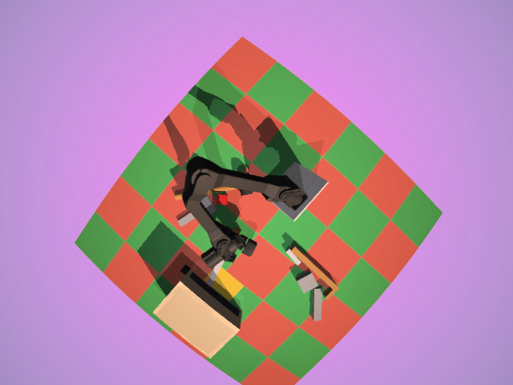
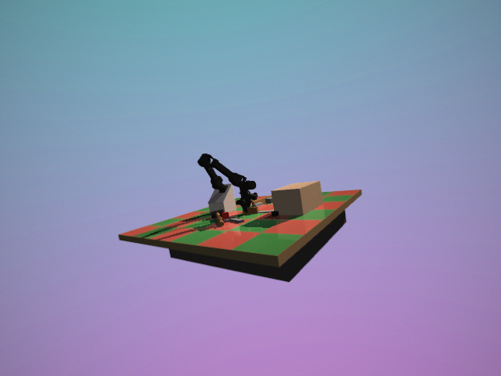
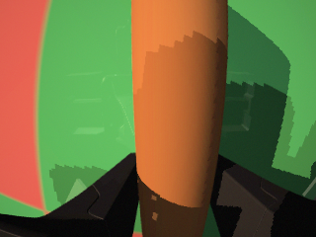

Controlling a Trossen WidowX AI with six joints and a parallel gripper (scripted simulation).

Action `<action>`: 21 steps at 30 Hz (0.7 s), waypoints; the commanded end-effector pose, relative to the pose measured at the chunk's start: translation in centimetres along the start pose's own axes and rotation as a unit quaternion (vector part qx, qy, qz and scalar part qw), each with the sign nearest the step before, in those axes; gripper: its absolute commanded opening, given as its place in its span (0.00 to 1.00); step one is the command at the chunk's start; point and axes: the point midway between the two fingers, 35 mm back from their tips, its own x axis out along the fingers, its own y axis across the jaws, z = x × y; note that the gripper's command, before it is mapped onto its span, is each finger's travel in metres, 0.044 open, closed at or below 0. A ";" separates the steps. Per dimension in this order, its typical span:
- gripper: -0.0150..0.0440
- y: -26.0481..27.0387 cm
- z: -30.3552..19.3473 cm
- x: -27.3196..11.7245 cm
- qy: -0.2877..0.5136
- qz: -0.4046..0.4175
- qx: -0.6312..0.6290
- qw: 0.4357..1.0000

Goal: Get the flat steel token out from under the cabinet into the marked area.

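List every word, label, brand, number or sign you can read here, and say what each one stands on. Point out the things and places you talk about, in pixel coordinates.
None: no readable text shows in any view.
The cabinet (image 1: 196,318) (image 2: 287,202), the arm's base (image 1: 313,182) (image 2: 228,202) and the yellow area (image 1: 228,285) carry no lettering that can be made out.
The orange bar (image 3: 180,109) between the gripper's fingers has two small pale specks low down, too small to tell as print.
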 end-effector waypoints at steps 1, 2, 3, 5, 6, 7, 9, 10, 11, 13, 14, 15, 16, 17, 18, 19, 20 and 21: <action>0.25 0.1 -0.9 0.1 0.003 0.002 -0.004 1.000; 0.25 0.1 -1.0 0.1 0.003 0.002 -0.004 1.000; 0.25 0.1 -1.1 0.1 0.003 0.002 -0.004 1.000; 0.25 0.1 -1.3 0.1 0.003 0.002 -0.004 1.000; 0.25 0.1 -1.4 0.1 0.003 0.002 -0.004 1.000; 0.25 0.1 -1.6 0.1 0.003 0.002 -0.004 1.000; 0.25 0.0 -1.8 0.1 0.003 0.002 -0.004 1.000; 0.25 0.0 -1.9 0.1 0.003 0.002 -0.004 1.000; 0.25 0.0 -2.0 0.1 0.003 0.002 -0.004 1.000; 0.25 0.0 -2.3 0.1 0.003 0.002 -0.004 1.000; 0.25 0.0 -2.4 0.1 0.003 0.002 -0.004 1.000; 0.25 -0.1 -2.5 0.1 0.003 0.002 -0.004 1.000; 0.25 -0.1 -2.6 0.1 0.003 0.002 -0.004 1.000; 0.25 -0.1 -2.8 0.1 0.003 0.002 -0.004 1.000; 0.25 -0.1 -2.9 0.1 0.003 0.002 -0.004 1.000; 0.25 -0.1 -3.0 0.1 0.003 0.002 -0.004 1.000; 0.25 -0.1 -3.1 0.1 0.003 0.002 -0.004 1.000; 0.25 -0.2 -3.2 0.1 0.003 0.002 -0.004 1.000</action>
